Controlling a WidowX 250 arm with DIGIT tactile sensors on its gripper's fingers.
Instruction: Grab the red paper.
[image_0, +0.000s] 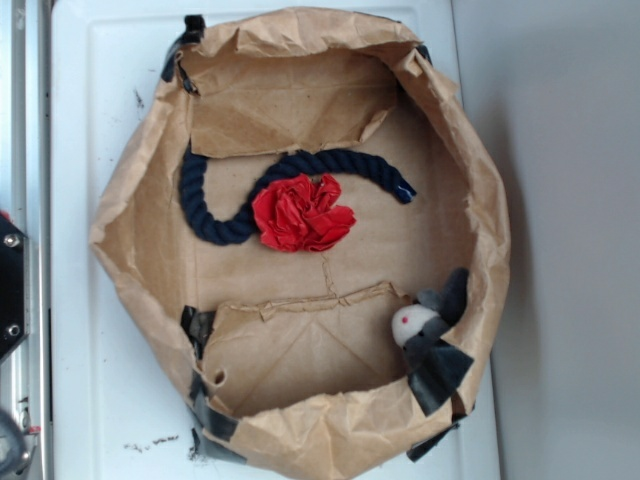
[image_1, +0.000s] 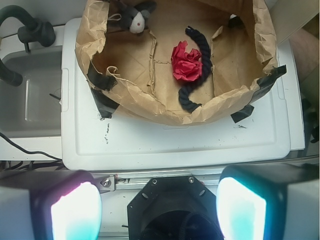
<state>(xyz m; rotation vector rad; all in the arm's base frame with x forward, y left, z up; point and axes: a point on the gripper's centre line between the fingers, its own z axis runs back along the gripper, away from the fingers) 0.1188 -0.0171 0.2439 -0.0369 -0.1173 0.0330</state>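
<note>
The red paper, a crumpled bright red wad, lies on the floor of the open brown paper bag, touching the curve of a dark navy rope. It also shows in the wrist view, far ahead of my gripper. The gripper is open and empty, its two glowing pads wide apart at the bottom of the wrist view, well back from the bag over the robot's base. The gripper does not show in the exterior view.
A small grey and white stuffed mouse sits in the bag's corner and also shows in the wrist view. The bag stands on a white tray, with black tape at its corners. A sink basin lies to the left in the wrist view.
</note>
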